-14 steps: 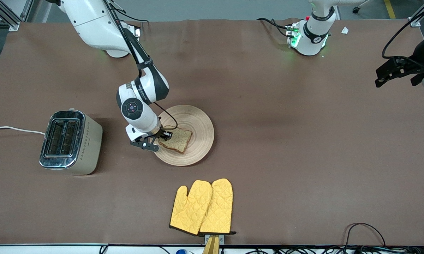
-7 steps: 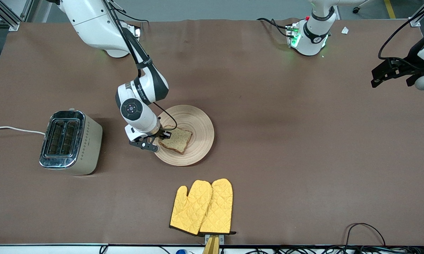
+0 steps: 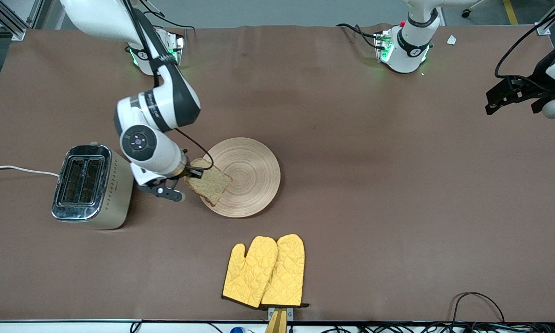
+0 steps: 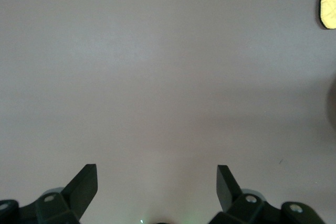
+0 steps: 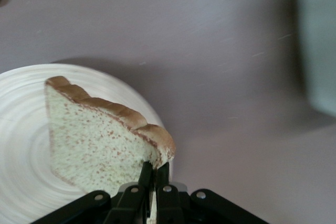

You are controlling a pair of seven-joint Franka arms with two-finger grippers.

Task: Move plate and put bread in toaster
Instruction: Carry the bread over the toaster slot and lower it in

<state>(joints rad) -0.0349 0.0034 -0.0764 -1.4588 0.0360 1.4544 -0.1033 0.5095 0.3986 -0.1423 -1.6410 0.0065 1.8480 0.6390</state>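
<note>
Right gripper [image 3: 188, 178] pinches bread [image 3: 209, 183] by one corner, raised over plate [image 3: 249, 175] rim. Toaster [image 3: 91, 186] sits toward right arm's end of counter [image 3: 374, 185], slots up. Left gripper [image 4: 156, 192] wide, waiting.

brown bread [image 3: 209, 184], beige ringed plate [image 3: 252, 173]

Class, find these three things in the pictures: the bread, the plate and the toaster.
bread [image 3: 209, 183]: front view, middle of the slice's face, held over the plate's edge.
plate [image 3: 252, 171]: front view, bare grooved surface near its centre.
toaster [image 3: 81, 180]: front view, chrome top between the slots.
</note>
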